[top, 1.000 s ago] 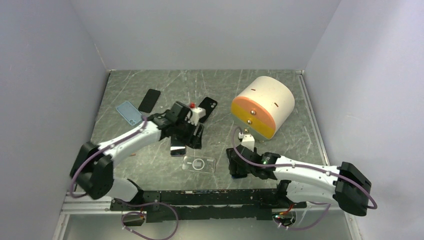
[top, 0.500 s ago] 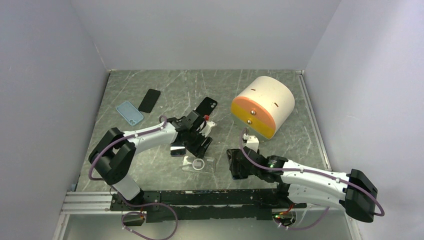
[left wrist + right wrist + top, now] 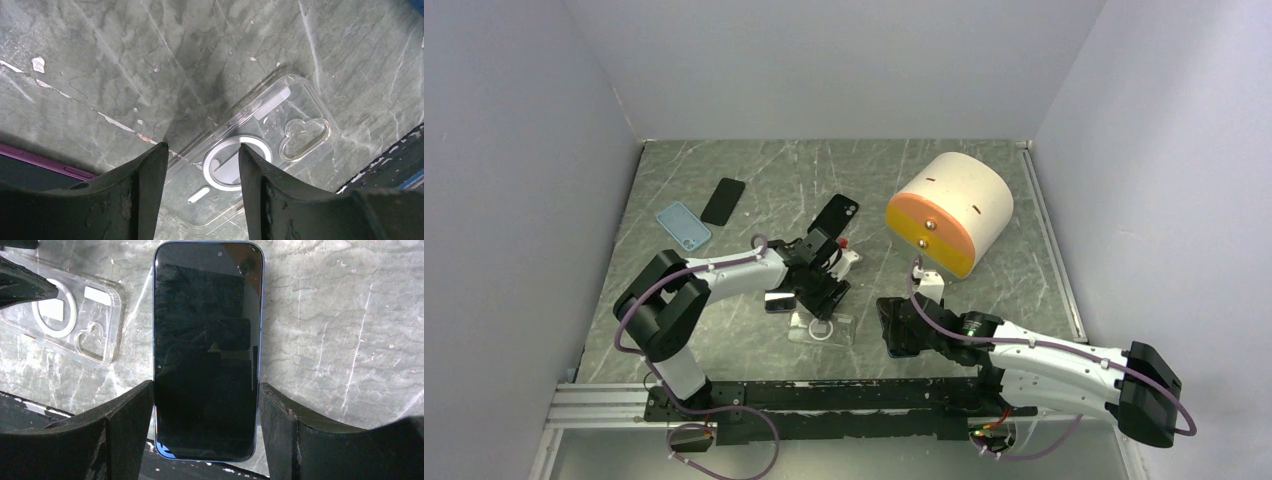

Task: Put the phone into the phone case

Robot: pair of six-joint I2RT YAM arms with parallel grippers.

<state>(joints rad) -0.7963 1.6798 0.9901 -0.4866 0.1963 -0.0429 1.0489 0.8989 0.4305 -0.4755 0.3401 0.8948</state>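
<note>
The clear phone case (image 3: 822, 329) lies flat on the table near the front middle. It has a silver ring and a cloud-shaped camera cut-out. My left gripper (image 3: 826, 300) hovers right above it, jaws open and empty. In the left wrist view the case (image 3: 260, 155) lies under and past the gripper (image 3: 202, 147). My right gripper (image 3: 896, 332) is shut on a dark-screened phone (image 3: 888, 318) to the right of the case. In the right wrist view the phone (image 3: 207, 350) sits screen up between the gripper's (image 3: 206, 387) fingers, with the case (image 3: 75, 315) at the upper left.
A purple-edged phone (image 3: 778, 299) lies under my left arm. A black phone (image 3: 839, 212), another black phone (image 3: 722, 200) and a light blue case (image 3: 683, 226) lie farther back. A white and orange cylinder (image 3: 949, 213) stands at the back right. The black front rail (image 3: 824, 395) is close.
My left gripper has moved down, closer to the clear case. My right gripper has hardly moved, still holding the phone.
</note>
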